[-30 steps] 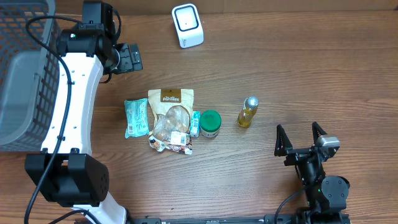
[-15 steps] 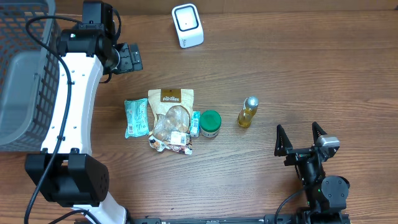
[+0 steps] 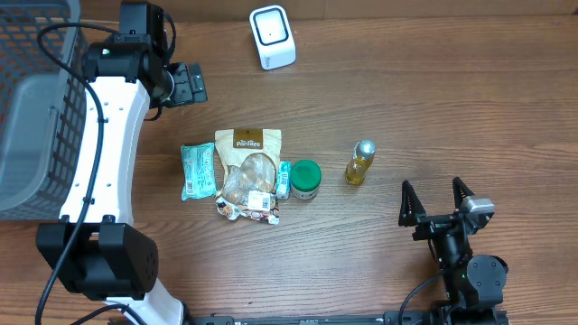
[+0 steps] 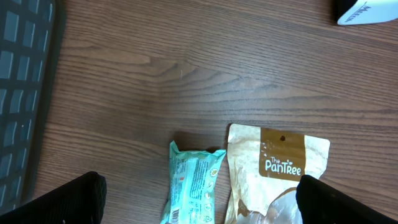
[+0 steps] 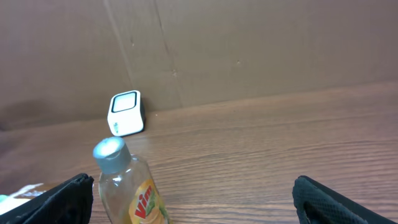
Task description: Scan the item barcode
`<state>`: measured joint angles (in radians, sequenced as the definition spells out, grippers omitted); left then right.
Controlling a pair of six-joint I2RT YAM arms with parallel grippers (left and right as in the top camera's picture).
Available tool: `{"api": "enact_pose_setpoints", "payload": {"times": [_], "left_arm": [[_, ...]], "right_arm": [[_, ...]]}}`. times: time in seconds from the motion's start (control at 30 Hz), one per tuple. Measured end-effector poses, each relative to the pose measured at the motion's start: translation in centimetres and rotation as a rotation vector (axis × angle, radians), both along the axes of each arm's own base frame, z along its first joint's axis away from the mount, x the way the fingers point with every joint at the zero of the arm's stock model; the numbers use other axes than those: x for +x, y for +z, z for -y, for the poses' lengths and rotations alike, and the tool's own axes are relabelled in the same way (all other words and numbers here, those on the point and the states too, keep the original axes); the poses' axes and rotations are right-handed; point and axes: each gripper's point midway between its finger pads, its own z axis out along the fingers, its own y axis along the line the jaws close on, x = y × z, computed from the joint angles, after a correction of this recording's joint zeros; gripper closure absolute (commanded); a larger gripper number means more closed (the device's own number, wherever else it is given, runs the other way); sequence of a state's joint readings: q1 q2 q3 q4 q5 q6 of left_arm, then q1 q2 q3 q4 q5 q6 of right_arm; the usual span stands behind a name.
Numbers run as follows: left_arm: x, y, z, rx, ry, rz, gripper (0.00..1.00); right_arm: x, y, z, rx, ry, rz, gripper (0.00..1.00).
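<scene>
Both my pincers stand spread wide and empty over the wooden table (image 3: 452,90). The left pincer (image 3: 192,84) hangs beyond the Pantree pouch (image 3: 247,167), off to its far-left side, and touches nothing. In its wrist view the pouch and the teal packet (image 4: 191,183) lie flat between my two dark fingers (image 4: 68,200). The teal packet lies just left of the pouch. A small teal pack (image 3: 284,179) and a green-lidded jar (image 3: 305,179) sit just right of it, and a yellow bottle (image 3: 360,162) with a silver cap stands upright farther right. The right pincer (image 3: 432,193) sits well to the right of the pouch, on the near side, apart from the bottle. The white scanner (image 3: 272,36) stands beyond the pouch near the table's far edge. A grey basket (image 3: 27,99) sits far to the pouch's left.
</scene>
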<state>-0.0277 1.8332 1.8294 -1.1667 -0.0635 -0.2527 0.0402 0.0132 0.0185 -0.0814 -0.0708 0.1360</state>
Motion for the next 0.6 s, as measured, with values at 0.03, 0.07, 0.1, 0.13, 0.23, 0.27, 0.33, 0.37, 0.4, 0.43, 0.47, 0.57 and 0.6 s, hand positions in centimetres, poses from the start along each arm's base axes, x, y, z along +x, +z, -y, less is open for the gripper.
{"api": "enact_pose_setpoints", "payload": {"times": [0.03, 0.07, 0.1, 0.13, 0.23, 0.27, 0.33, 0.37, 0.4, 0.43, 0.47, 0.57, 0.6], "left_arm": [[0.0, 0.0, 0.0, 0.0, 0.0, 0.0, 0.0], [0.0, 0.0, 0.0, 0.0, 0.0, 0.0, 0.0], [0.0, 0.0, 0.0, 0.0, 0.0, 0.0, 0.0], [0.0, 0.0, 0.0, 0.0, 0.0, 0.0, 0.0], [0.0, 0.0, 0.0, 0.0, 0.0, 0.0, 0.01], [0.0, 0.0, 0.0, 0.0, 0.0, 0.0, 0.0], [0.0, 0.0, 0.0, 0.0, 0.0, 0.0, 0.0], [0.0, 0.0, 0.0, 0.0, 0.0, 0.0, 0.01], [0.0, 0.0, 0.0, 0.0, 0.0, 0.0, 0.01], [0.0, 0.0, 0.0, 0.0, 0.0, 0.0, 0.0], [0.0, 0.0, 0.0, 0.0, 0.0, 0.0, 0.0], [0.0, 0.0, 0.0, 0.0, 0.0, 0.0, 0.0], [0.0, 0.0, 0.0, 0.0, 0.0, 0.0, 0.01]], "right_arm": [[0.0, 0.0, 0.0, 0.008, 0.0, -0.001, 0.0], [0.0, 0.0, 0.0, 0.017, 0.0, -0.002, 0.0], [0.0, 0.0, -0.1, 0.022, 0.003, -0.003, 0.0], [0.0, 0.0, -0.1, 0.026, 0.006, -0.005, 0.0], [-0.1, -0.2, -0.4, 0.035, 0.02, -0.015, 0.0], [-0.1, -0.2, -0.4, 0.037, 0.022, -0.019, 0.0], [-0.2, 0.5, -0.5, 0.04, 0.028, -0.015, 0.0], [-0.4, 1.4, -0.5, 0.043, 0.028, -0.006, 0.0], [-0.6, 2.4, -0.5, 0.044, 0.03, 0.009, 0.0], [-0.9, 3.9, -0.5, 0.045, 0.03, 0.031, 0.0], [-1.1, 5.4, -0.5, 0.045, 0.031, 0.056, 0.0], [-2.0, 10.1, -0.4, 0.043, 0.032, 0.121, 0.0], [-2.3, 11.6, -0.4, 0.04, 0.032, 0.134, 0.0]]}}
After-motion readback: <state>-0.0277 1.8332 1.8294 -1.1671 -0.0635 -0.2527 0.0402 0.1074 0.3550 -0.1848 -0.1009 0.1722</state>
